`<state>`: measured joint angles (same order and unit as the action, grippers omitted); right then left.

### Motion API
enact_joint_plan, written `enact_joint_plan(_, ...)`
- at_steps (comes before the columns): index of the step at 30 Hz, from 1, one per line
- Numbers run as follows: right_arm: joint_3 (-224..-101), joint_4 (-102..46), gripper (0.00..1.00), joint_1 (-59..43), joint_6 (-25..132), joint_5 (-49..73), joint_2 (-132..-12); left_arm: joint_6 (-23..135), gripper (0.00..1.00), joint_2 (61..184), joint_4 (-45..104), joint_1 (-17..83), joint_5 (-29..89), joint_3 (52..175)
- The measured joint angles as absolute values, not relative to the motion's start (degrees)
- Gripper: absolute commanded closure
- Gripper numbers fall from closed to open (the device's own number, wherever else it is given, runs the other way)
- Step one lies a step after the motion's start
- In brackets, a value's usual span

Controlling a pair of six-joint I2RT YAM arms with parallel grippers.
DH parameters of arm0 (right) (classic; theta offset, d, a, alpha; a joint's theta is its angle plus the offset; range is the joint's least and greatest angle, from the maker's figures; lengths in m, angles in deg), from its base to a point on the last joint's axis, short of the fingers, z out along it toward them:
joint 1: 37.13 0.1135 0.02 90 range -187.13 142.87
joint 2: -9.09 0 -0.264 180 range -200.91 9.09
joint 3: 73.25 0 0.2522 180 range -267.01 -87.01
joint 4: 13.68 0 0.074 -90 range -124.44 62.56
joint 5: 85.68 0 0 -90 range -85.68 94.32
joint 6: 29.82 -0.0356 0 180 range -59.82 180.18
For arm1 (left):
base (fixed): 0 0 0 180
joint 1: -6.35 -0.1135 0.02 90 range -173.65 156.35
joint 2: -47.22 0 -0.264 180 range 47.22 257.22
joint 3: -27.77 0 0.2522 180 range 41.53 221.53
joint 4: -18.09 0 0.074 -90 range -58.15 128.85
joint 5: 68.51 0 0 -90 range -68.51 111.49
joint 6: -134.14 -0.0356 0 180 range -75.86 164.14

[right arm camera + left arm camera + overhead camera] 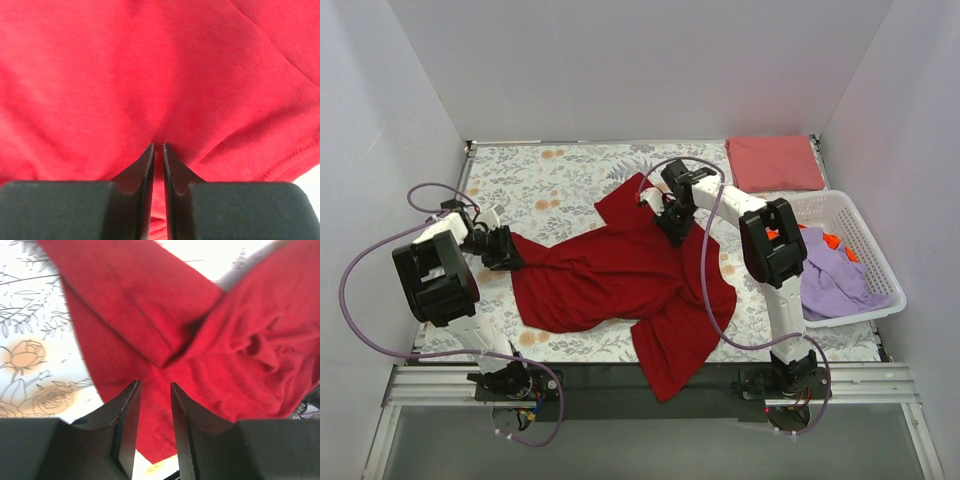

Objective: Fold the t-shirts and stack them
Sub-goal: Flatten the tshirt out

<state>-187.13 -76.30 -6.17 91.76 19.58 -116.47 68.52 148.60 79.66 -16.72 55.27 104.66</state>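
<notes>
A deep crimson t-shirt [610,280] lies crumpled across the middle of the floral cloth, one part hanging over the near edge. My left gripper [510,252] is at its left tip. In the left wrist view the left gripper [155,384] is open, and the shirt [225,340] lies between and beyond its fingers. My right gripper [672,228] sits on the shirt's upper part. In the right wrist view the right gripper [158,145] is shut on a pinch of the red fabric [150,60], with creases running to its tips.
A folded pinkish-red t-shirt [775,163] lies at the back right corner. The white lattice basket [880,270] at the right holds a lavender shirt [830,280] and an orange one [832,240]. The grey-and-orange floral cloth [550,170] covers the table.
</notes>
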Motion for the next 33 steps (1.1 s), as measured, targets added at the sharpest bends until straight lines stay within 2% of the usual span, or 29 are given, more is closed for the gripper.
enact_joint_plan(7, -181.1, -71.51, 0.86, -11.46, 88.83, 16.72, -113.54, 70.03, 0.65, 149.78, 78.28, -16.88, 51.36, 102.91)
enact_joint_plan(11, -169.07, -70.13, 0.84, -14.8, 89.85, 16.48, -105.61, 69.76, 0.65, 148.14, 78.22, -17.31, 49.65, 101.4)
enact_joint_plan(15, -160.86, -75.6, 0.81, -12.14, 92.21, 19.78, -98.96, 68.76, 0.65, 145.41, 78.91, -17.95, 47.69, 99.13)
enact_joint_plan(20, -167.78, -79.2, 0.82, -8.44, 92.32, 22.4, -99.2, 67.3, 0.65, 144.21, 81.84, -18.23, 47.71, 100.42)
enact_joint_plan(26, -182.95, -77.7, 0.83, -10.85, 92.15, 21.24, -106.66, 66.2, 0.63, 144.47, 83.92, -18.21, 51.16, 111.17)
enact_joint_plan(33, -185.97, -77.35, 0.83, -14.13, 92.11, 18.67, -113.94, 65.96, 0.64, 148.93, 82.94, -16.46, 53.44, 117.86)
